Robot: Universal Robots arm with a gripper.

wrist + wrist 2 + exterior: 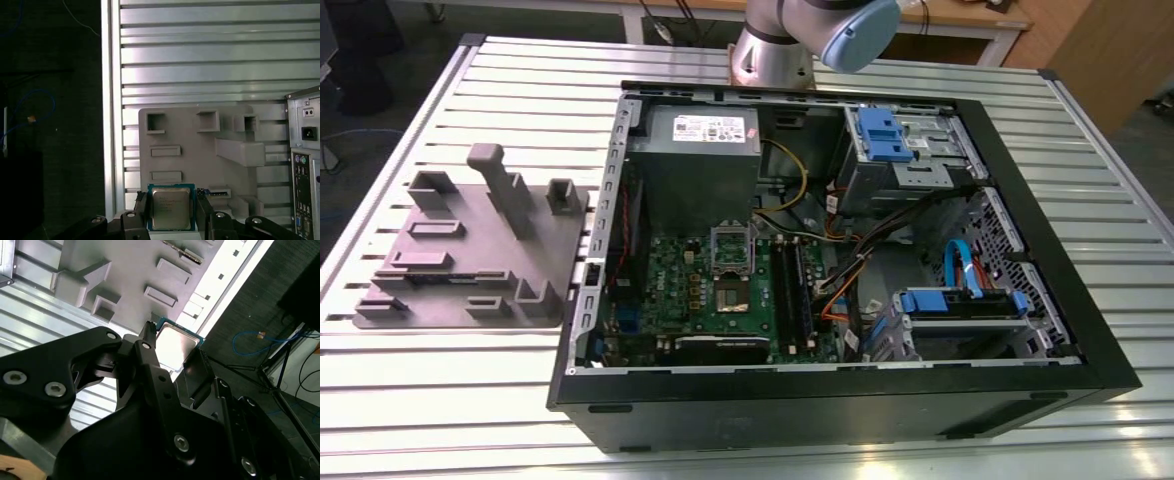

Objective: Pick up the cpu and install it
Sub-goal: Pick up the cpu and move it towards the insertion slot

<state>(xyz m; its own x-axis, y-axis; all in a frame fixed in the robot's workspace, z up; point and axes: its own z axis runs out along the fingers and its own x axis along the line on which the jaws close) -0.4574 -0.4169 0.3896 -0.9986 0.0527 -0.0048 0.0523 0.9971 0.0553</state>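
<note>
**Cpu gripped above the parts tray, socket open in the case**

The gripper (171, 212) holds the cpu (171, 209) by two opposite edges. One black finger (141, 210) is closed against each side, which leaves the silvery top and the underside untouched. This edge grip probably spares the contact face and keeps the flat chip level for seating. Behind the cpu lies the grey tray (200, 150) with its moulded pockets. The cpu appears to hang clear of the tray rather than rest in a pocket, though the gap cannot be judged.

In the exterior view the tray (454, 270) sits near the edge of the slatted table (454, 400) on that view's left, just beside the open computer case (854, 400). The case lies on its side, so the motherboard (680, 280) faces upward and can be reached from above. The metal frame (730, 243) appears swung back, leaving the socket (730, 297) uncovered and apparently empty. The arm (774, 50) rises from the table's far edge.

The exterior view supplies the socket and the layout of the table. The first wrist view supplies the cpu's top face-on, squared between the fingers, with the rear panel of the case (305, 150) alongside. The second wrist view gives the grip obliquely, with one corner of the cpu (176, 342) standing proud of the fingers. Beyond the table's edge it also shows the floor and a blue cable (250, 337).
</note>
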